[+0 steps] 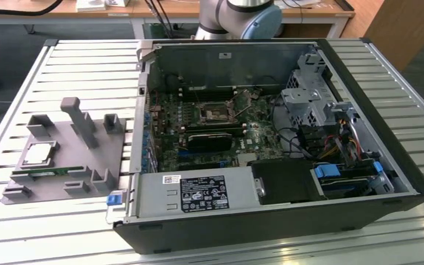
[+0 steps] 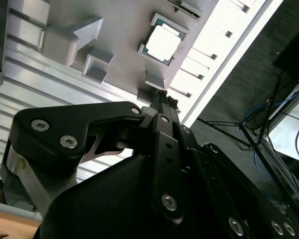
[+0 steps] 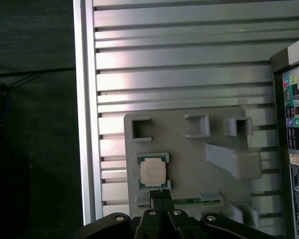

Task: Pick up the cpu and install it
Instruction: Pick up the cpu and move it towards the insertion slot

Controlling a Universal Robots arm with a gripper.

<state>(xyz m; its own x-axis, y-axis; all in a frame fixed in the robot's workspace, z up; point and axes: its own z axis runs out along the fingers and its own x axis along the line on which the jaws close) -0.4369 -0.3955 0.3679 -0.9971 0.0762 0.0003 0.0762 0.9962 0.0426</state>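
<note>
The cpu (image 1: 41, 152), a small square chip with a shiny metal top, lies flat in a recess of the grey tray (image 1: 79, 160) at the exterior view's left, beside the open computer case (image 1: 271, 138). Both wrist views look down on it from well above: the cpu (image 3: 153, 172) (image 2: 162, 44) rests in the tray (image 3: 189, 154) (image 2: 119, 30). My gripper (image 3: 161, 193) (image 2: 162, 95) hangs high over the tray, its black fingers pressed together, holding nothing. Inside the case the motherboard's square socket (image 1: 216, 114) is uncovered.
A narrow green memory stick (image 1: 46, 172) (image 3: 189, 201) lies along the tray's edge next to the cpu. Upright grey posts (image 1: 75, 118) rise from the tray. A black block (image 1: 208, 141) sits on the motherboard below the socket. Everything stands on a slatted metal table (image 1: 86, 66), whose edge (image 3: 84, 124) is close to the tray.
</note>
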